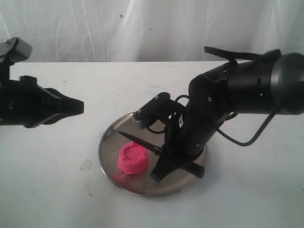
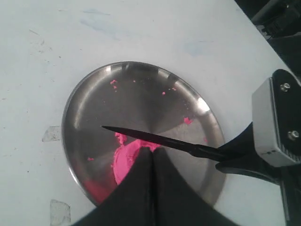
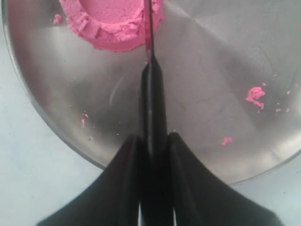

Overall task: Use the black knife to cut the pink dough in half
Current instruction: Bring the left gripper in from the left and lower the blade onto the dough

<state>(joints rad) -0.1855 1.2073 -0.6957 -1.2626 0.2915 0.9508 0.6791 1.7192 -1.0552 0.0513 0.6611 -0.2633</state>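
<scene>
pink dough (image 1: 133, 158): one lump; one black knife (image 1: 139, 140) clenched in right jaws; left jaws closed, empty.

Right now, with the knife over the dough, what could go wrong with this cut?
1. In the right wrist view the black knife lines up near one edge of the pink dough, not its middle, so the halves may come out uneven.
2. Nothing steadies the steel plate; the left gripper hangs off to the side, so dough or plate might slide.
3. The right gripper grips only the handle, so the blade could twist.
</scene>
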